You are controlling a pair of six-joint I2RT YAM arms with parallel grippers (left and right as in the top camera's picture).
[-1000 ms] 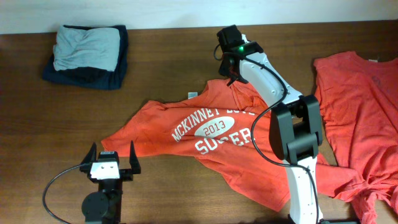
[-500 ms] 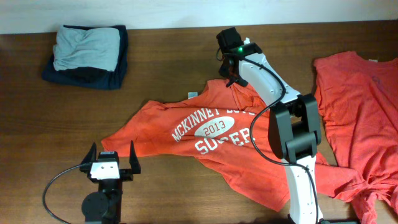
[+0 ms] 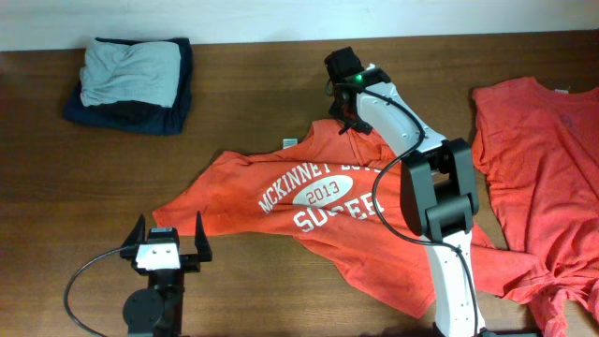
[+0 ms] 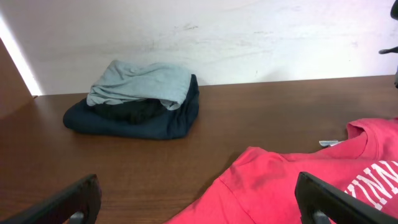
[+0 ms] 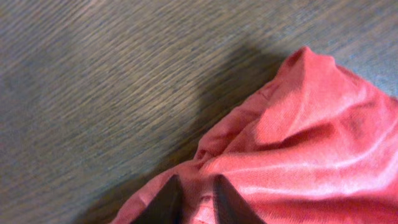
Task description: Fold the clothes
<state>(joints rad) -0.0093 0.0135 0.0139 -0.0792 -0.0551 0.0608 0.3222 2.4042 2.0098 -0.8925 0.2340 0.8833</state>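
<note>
The lettered shirt [image 3: 318,211] lies spread and rumpled, print up, in the middle of the counter [image 3: 243,112], with no fold made in it yet. A second red shirt [image 3: 538,159] lies unfolded to its right. A folded dark-and-grey pile [image 3: 131,82] sits well off to its upper left, so most of the work is left to do. At the lettered shirt's far edge, near the collar, the right jaws stand almost closed on a ridge of its cloth. The right wrist view shows this pinch, seemingly a shallow one, while the overhead view hides it under the arm. The left jaws hang wide open and empty near the shirt's lower left sleeve.
</note>
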